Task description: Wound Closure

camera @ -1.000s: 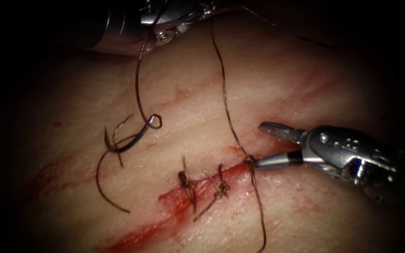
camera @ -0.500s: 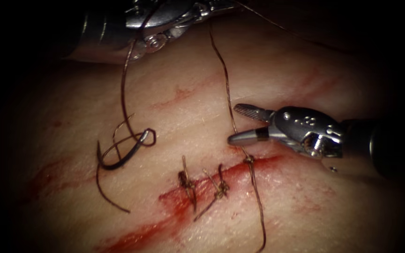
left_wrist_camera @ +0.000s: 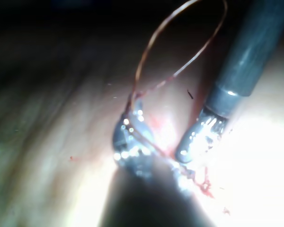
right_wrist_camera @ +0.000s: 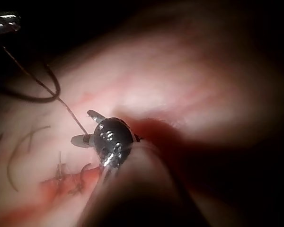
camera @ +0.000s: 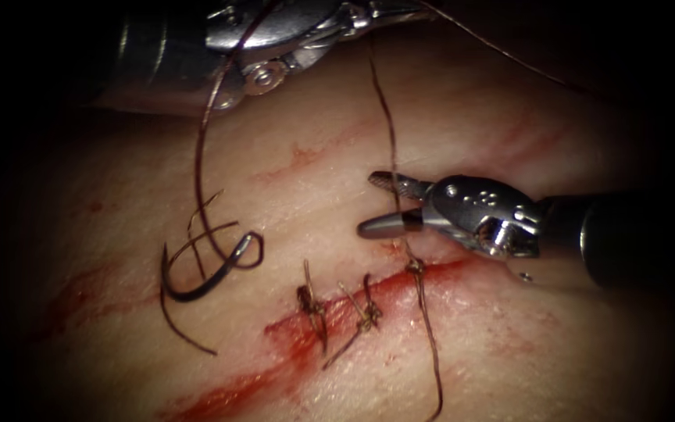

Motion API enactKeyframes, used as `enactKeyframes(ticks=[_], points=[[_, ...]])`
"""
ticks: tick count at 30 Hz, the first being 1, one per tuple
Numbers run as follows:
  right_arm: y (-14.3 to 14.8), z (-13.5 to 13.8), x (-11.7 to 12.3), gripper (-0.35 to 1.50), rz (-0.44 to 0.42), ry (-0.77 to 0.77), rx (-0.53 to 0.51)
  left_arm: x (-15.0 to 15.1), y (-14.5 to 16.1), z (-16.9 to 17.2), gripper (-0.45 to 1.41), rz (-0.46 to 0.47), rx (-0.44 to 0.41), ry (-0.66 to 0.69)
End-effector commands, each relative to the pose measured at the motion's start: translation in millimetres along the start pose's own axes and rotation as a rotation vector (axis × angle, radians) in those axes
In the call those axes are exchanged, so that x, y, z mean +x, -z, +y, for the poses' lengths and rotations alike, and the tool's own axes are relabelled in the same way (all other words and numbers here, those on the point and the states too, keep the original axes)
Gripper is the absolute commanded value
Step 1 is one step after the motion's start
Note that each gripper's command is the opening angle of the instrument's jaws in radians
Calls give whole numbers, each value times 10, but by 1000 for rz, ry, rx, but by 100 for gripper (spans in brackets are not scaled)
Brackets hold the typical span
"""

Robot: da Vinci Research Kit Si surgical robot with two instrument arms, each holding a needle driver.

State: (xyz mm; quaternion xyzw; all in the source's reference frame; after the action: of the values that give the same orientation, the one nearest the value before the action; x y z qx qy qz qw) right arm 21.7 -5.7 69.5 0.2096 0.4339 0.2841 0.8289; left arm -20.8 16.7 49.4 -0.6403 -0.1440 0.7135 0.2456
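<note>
My left tool (camera: 388, 10) reaches in over the far tissue, jaws shut on the thread (camera: 391, 133). That strand runs taut down to a fresh knot (camera: 414, 266) on the cut (camera: 330, 316). My right tool (camera: 369, 205) hangs just above the knot, jaws open on either side of the strand and holding nothing. The curved needle (camera: 197, 280) hangs from its thread over the tissue left of the cut, with thread looped over it. The right wrist view shows the open jaws of the right tool (right_wrist_camera: 85, 127) at the thread (right_wrist_camera: 73, 118). The left wrist view shows the left tool (left_wrist_camera: 130, 139) with thread arching from it.
Two earlier stitches (camera: 310, 301) (camera: 367, 312) with cut ends cross the cut left of the new knot. A loose tail (camera: 433, 367) trails toward the near edge. Red fluid (camera: 275, 359) pools along the cut. The right tool's shaft (left_wrist_camera: 246, 52) runs off to the right, away from the left tool.
The right tool lifted off the knot and moved up and left, its open jaws now straddling the taut strand. The needle and its loop moved mainly toward the near edge.
</note>
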Motion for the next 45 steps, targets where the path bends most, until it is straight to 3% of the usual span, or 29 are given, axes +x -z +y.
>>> enactKeyframes(ticks=[1, 10, 23, 29, 34, 45], points=[[-15, -4, -3, 148, 2, 1, 8, -3, -5, -2, -45, 2, -2, -5], [-25, -8, -17, 145, -12, 12, 11, 0, -7, 5, -45, 4, -6, -3], [-31, -34, -15, 145, -6, 18, 39, 0, -15, -2, -45, 8, -6, -4], [-21, -46, -3, 145, -1, 8, 46, -8, -15, -13, -45, 12, -9, -11], [-14, -46, 10, 147, 8, -9, 46, -16, -15, -14, -45, 10, -9, -19], [-29, -37, 0, 145, 9, 1, 31, -11, -15, -1, -45, 11, -11, -16]])
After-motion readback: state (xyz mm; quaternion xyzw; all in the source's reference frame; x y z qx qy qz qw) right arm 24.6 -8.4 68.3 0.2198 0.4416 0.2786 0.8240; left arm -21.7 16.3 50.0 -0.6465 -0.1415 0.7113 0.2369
